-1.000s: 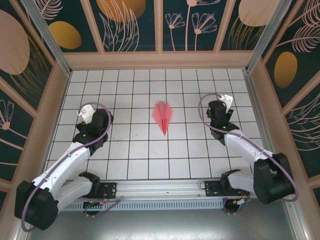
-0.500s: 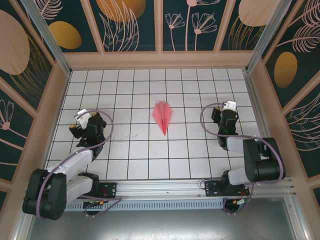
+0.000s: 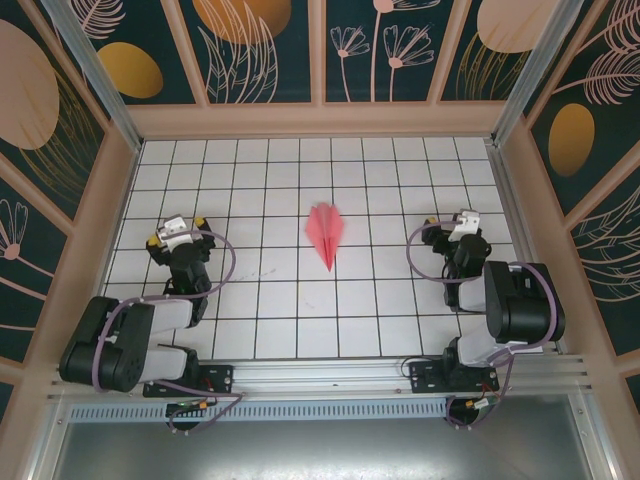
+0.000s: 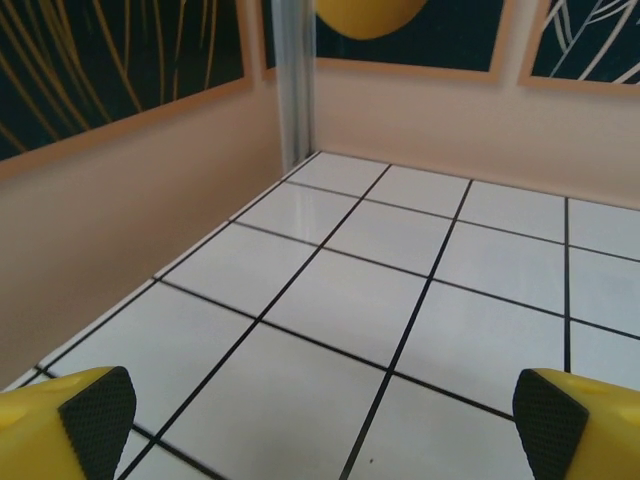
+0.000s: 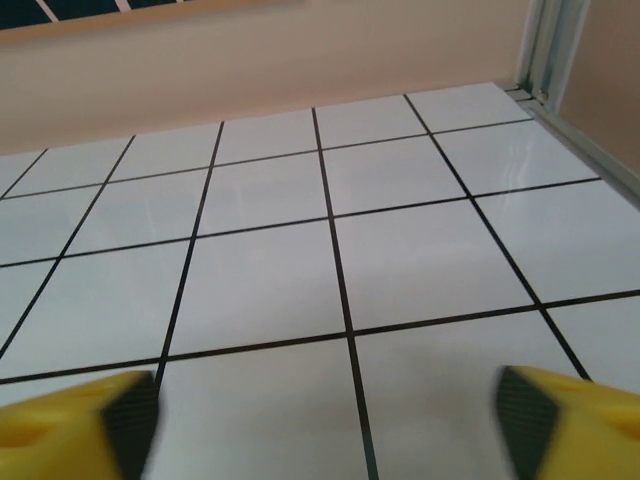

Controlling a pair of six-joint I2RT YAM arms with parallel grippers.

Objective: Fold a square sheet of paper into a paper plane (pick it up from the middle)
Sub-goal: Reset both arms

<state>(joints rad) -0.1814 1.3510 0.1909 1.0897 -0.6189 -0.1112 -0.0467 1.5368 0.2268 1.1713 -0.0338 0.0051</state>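
The plane (image 3: 326, 233) lies flat on the tabletop (image 3: 280, 300), narrow tip toward the near edge. It sits between the two pincers and well apart from each, right of the left pincer (image 3: 178, 226) and left of the right pincer (image 3: 458, 222). Both pincers stand wide apart, pads (image 4: 95, 410) above white tiles.

The paper plane (image 3: 326, 233) is thin salmon-pink paper, matt, with sharp creases. The desk (image 3: 270, 300) looks like smooth white tiles with black lines, glossy enough to reflect light. The left pincer (image 4: 322, 415) has smooth yellow plastic fingers, and their black pads (image 4: 98, 408) look rough and dotted. The corner post (image 4: 291, 80), upper left, is brushed metal. The side wall (image 4: 120, 200) is matt peach.
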